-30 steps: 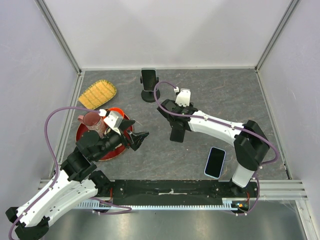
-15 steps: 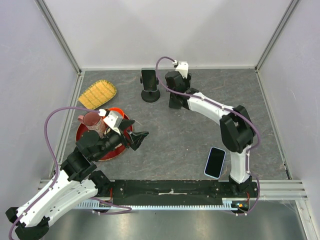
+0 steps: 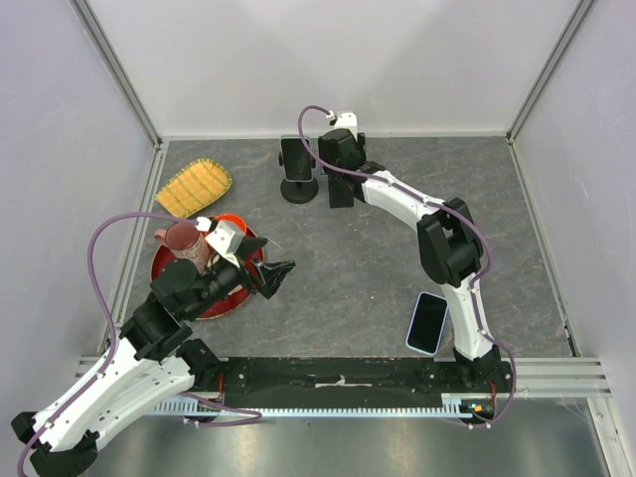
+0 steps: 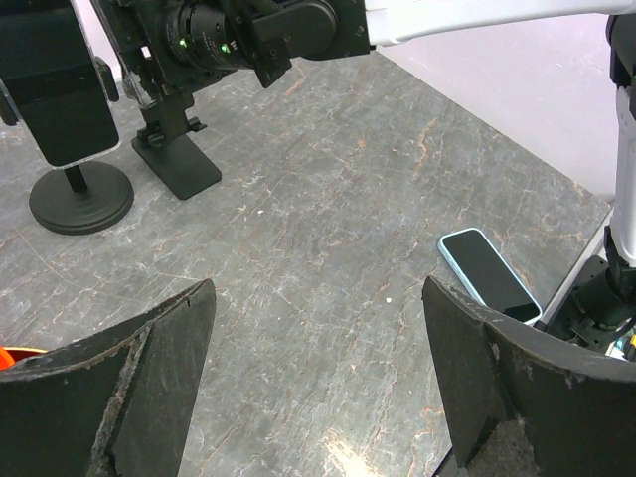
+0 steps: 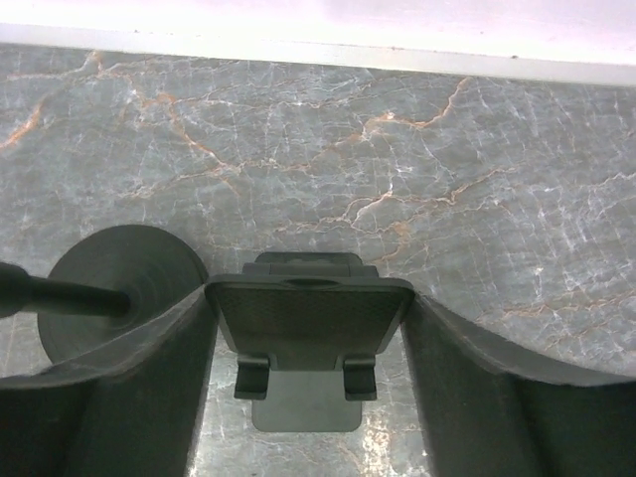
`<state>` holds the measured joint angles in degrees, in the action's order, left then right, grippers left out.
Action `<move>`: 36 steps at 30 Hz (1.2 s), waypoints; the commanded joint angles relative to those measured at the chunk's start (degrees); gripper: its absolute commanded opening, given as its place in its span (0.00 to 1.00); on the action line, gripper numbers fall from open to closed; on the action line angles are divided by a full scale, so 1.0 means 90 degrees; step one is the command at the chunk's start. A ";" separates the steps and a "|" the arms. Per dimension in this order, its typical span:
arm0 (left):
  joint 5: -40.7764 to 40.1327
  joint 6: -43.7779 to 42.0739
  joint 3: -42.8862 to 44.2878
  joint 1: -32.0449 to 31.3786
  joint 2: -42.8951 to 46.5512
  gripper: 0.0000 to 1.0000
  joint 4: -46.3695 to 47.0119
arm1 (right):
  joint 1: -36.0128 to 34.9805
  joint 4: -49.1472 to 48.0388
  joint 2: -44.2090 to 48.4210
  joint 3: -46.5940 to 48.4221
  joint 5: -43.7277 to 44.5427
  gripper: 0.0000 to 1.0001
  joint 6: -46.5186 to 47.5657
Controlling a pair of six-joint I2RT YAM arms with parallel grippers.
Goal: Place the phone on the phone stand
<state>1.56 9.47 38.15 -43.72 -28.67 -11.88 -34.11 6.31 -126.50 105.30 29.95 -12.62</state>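
A phone in a light blue case (image 3: 427,323) lies flat at the front right of the table, by the right arm's base; it also shows in the left wrist view (image 4: 489,288). My right gripper (image 3: 339,171) is at the back of the table, opening around a black folding phone stand (image 3: 340,191). The stand's plate (image 5: 310,313) sits between the fingers, and its base (image 4: 184,169) is at or just above the table. My left gripper (image 3: 275,275) is open and empty, well above the table near a red plate, far from the phone.
A round-base stand with a dark phone clamped on it (image 3: 296,164) stands just left of the folding stand, with its base (image 5: 124,278) close to my right fingers. A yellow scrubber (image 3: 194,187) lies at the back left. A red plate (image 3: 231,300) holds a maroon cup (image 3: 184,241).
My right arm has carried the black folding stand from the middle of the table to the back, beside the round-base stand. The left arm and the blue phone have not moved.
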 commanded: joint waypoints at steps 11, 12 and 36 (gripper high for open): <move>0.0070 -0.0223 -0.0010 0.0034 -0.0018 0.91 0.0158 | 0.0079 0.1972 0.1554 -0.0234 -0.0214 0.98 -0.1007; 0.0041 -0.0223 -0.0011 0.0044 -0.0018 0.91 0.0158 | 0.0079 0.2255 0.1700 -0.0351 -0.0232 0.98 -0.1106; 0.0402 -0.0106 0.0038 0.0151 -0.0028 0.91 0.0216 | 0.0684 0.6586 0.7228 -0.6288 -0.2634 0.98 -0.4437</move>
<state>3.33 9.47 38.15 -43.00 -29.21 -11.86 -29.67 63.77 -64.66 54.65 7.53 -44.73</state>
